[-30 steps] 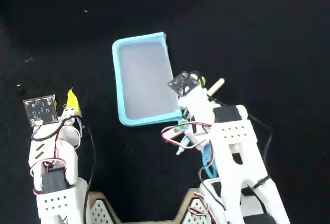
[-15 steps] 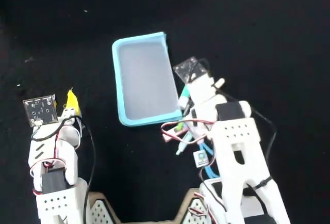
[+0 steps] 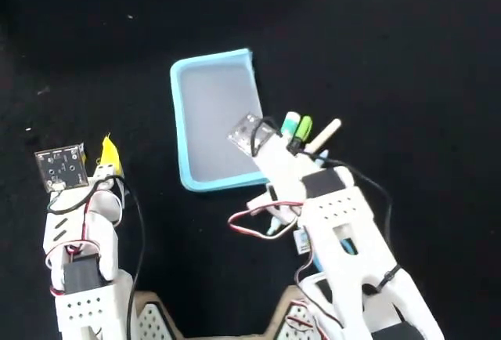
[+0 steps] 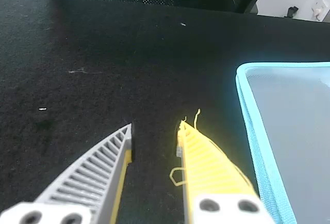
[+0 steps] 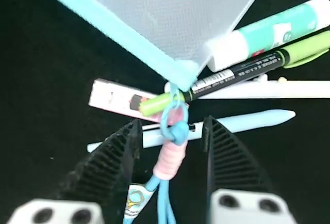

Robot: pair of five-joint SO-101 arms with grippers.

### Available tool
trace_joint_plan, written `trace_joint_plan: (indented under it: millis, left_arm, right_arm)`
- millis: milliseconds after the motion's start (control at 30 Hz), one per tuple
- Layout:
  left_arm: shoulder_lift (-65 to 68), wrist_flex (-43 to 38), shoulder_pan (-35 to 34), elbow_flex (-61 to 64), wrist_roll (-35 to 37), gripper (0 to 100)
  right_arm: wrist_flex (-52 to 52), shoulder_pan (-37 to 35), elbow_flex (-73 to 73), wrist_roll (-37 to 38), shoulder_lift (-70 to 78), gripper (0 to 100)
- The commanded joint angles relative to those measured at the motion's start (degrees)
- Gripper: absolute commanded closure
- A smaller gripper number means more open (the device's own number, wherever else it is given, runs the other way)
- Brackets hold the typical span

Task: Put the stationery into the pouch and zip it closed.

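Observation:
The light blue pouch (image 3: 215,117) with a grey mesh face lies flat mid-table. My right gripper (image 5: 171,127) is open, its black fingers (image 5: 122,149) either side of the zipper pull (image 5: 172,149), a blue ring and pink bead at the pouch's corner (image 5: 180,72). Beside that corner lie a glue stick (image 5: 268,28), a black and green marker (image 5: 242,69), a white pen (image 5: 268,89), a light blue pen (image 5: 247,121) and a pink eraser (image 5: 116,97). My left gripper (image 4: 154,127) is open over bare cloth, left of the pouch (image 4: 289,131).
Black cloth covers the table (image 3: 407,66). My right arm (image 3: 329,207) lies over some of the stationery in the high view, where the glue stick (image 3: 290,124) and a green pen (image 3: 303,128) stick out. Red and white wires (image 3: 258,218) loop beside it.
My right arm has swung left toward the pouch's near corner and its wrist has turned, uncovering the glue stick and pens. The left arm has stayed still.

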Motion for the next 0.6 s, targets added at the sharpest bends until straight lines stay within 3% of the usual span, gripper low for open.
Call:
trace_joint_plan:
  millis: [0,133,333,567]
  left_arm:
    - [-0.44,0.18,0.4,1.27,-0.88,85]
    - [-0.44,0.18,0.4,1.27,-0.88,85]
    - [-0.44,0.18,0.4,1.27,-0.88,85]
    - [-0.44,0.09,0.4,1.27,-0.88,85]
  right_arm:
    - [-1.14,3.69,-0.22,6.33,-1.1,80.8]
    - [-1.93,4.48,1.1,7.38,-1.1,80.8]
    - [-13.63,3.6,9.36,6.95,-1.45,80.8]
    - [-18.73,4.4,11.03,6.95,-1.45,80.8]
